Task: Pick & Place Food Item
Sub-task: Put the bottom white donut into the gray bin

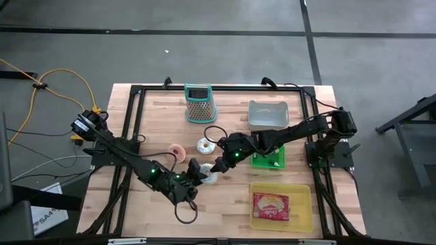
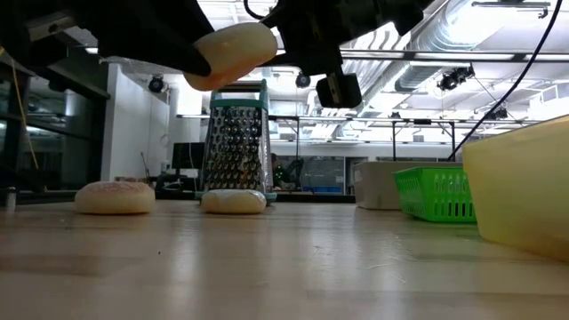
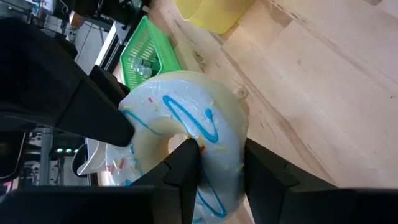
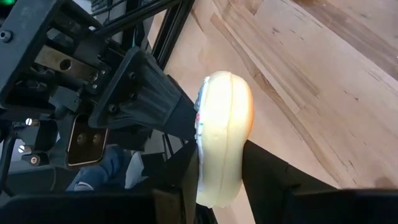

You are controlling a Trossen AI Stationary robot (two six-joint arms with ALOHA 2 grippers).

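Gripping the same blue-iced donut [image 1: 208, 177] from opposite sides, both grippers meet above the front middle of the table [image 1: 225, 204]. The left gripper [image 3: 214, 165] has one finger [image 3: 183, 165] through the donut's hole and the other against its outer rim, so its jaws stand partly closed on the ring. The right gripper [image 4: 221, 168] pinches the donut across its thickness, edge on, with a finger on each face; its jaws are narrowed onto it too. In the low view the donut [image 2: 233, 53] hangs well clear of the wood, held up between the two dark arms.

Outward from there, two more donuts lie flat on the table behind the held one: a pink donut [image 1: 176, 151] toward the left, and a white donut [image 1: 204, 144] just in front of the grater [image 1: 199, 103], which stands upright near the far edge. A grey bin [image 1: 268, 113] sits to the right of the grater, with a green basket [image 1: 270, 158] in front of it, partly under the right arm. Nearest the front right corner is a yellow tray [image 1: 281, 205] with a red packet [image 1: 271, 206] lying in it.
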